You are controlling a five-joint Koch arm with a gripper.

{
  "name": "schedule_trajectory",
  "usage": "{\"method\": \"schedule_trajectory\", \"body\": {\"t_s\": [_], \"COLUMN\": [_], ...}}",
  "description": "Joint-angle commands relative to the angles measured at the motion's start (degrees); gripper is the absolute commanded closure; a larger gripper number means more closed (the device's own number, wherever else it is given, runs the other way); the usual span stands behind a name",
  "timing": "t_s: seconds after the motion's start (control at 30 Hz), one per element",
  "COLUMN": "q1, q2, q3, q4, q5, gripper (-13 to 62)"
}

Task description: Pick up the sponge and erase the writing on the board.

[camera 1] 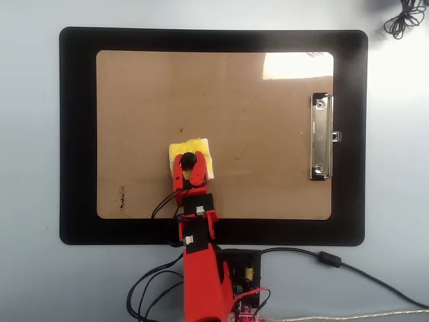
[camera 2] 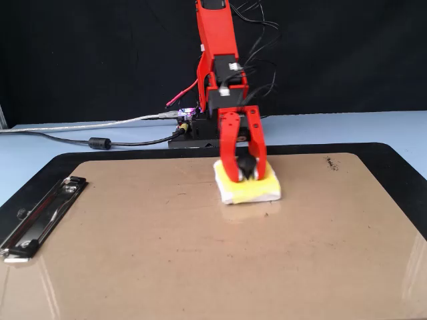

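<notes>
red end effector (camera 1: 188,162) clamped on the sponge's (camera 1: 201,151) black knob, sponge flat on the board (camera 1: 268,181) close to its arm-side edge, clip (camera 2: 41,215) well apart

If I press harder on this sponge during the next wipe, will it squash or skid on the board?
The sponge looks like soft foam, so it probably compresses rather than resisting. It lies flat on the board, whose glossy surface suggests easy sliding. The gripper pinches only its black knob, so the block might twist under sideways load.
</notes>
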Motion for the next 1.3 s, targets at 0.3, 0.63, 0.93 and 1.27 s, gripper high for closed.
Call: {"method": "schedule_trajectory", "body": {"t_s": [0.3, 0.63, 0.93, 1.27], "q1": [-2.2, -10.1, -7.3, 6.9], "q2": [-30.9, 9.1, -18.3, 22.6], "q3": [-30.5, 8.0, -17.0, 20.0], "q4": [-1.5, -0.9, -1.9, -2.0], "q5": [-1.9, -1.8, -1.8, 1.4], "gripper": [57.5, 57.5, 57.5, 57.5]}}
